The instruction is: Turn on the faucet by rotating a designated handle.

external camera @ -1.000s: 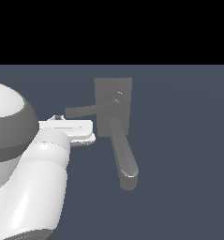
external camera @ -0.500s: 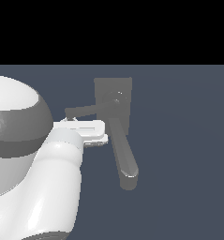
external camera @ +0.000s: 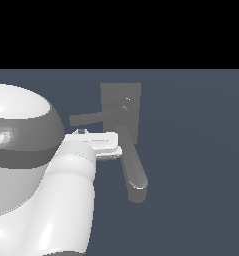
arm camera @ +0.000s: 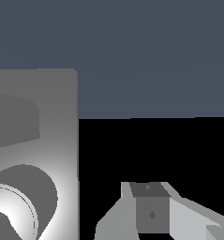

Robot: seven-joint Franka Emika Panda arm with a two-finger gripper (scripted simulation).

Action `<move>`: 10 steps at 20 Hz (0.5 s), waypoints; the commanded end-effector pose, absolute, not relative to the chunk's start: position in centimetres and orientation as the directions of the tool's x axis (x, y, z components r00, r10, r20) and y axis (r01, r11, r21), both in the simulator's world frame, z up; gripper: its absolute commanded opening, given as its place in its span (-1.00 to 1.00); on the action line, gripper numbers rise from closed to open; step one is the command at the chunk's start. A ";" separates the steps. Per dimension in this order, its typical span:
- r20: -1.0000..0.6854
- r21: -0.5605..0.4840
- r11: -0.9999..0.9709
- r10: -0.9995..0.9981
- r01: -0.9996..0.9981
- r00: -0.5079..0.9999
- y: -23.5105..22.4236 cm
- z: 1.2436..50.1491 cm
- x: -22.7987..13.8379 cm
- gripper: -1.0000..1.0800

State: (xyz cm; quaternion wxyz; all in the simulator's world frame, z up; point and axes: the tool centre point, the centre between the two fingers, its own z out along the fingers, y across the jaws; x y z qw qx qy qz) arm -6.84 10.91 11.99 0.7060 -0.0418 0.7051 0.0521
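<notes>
The end effector [external camera: 111, 145] is advanced toward the faucet [external camera: 122, 117] — below the unmoved handle [external camera: 87, 119]; its grip state cannot be determined.

From my station I see a flat, dark slate-blue floor [external camera: 201, 165] filling the lower part of the exterior frame, under a black band. On it, just above centre, sits the dull grey faucet [external camera: 122, 107] by its square base plate [external camera: 133, 90], its thick rounded spout [external camera: 134, 172] reaching toward lower centre.
</notes>
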 end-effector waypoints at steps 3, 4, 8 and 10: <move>-1.000 0.013 0.991 0.013 -0.132 -0.001 10.9 11.9 -6.9 -1.00; -1.000 0.013 0.991 0.013 -0.132 -0.001 10.9 12.3 -6.9 -1.00; -1.000 0.013 0.991 0.013 -0.132 -0.001 11.1 13.7 -6.9 -1.00; -1.000 0.013 0.991 0.013 -0.132 -0.001 11.1 14.4 -6.9 -1.00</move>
